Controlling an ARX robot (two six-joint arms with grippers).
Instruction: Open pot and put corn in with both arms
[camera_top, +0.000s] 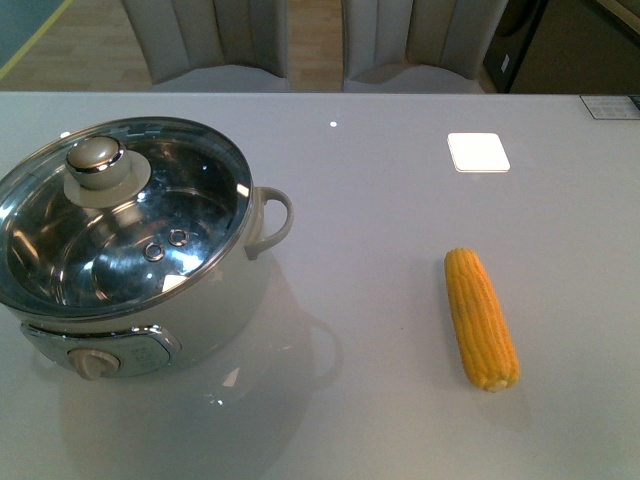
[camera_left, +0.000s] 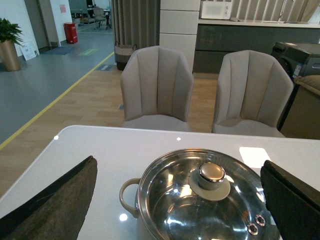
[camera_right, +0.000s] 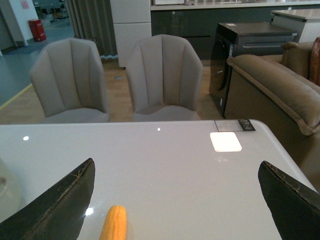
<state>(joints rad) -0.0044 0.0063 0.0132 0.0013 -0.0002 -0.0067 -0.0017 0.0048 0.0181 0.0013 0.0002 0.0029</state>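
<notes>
The cream-white pot stands at the table's left with its glass lid on; the lid has a beige and steel knob. The yellow-orange corn lies flat on the table at the right. Neither arm shows in the front view. In the left wrist view the pot and lid knob sit between the wide-open fingers of my left gripper. In the right wrist view my right gripper is open and empty, with the corn's tip near its one finger.
The pale grey table carries a bright white reflection patch. Two grey chairs stand behind its far edge. A dark cabinet and a brown sofa stand off the table's right side.
</notes>
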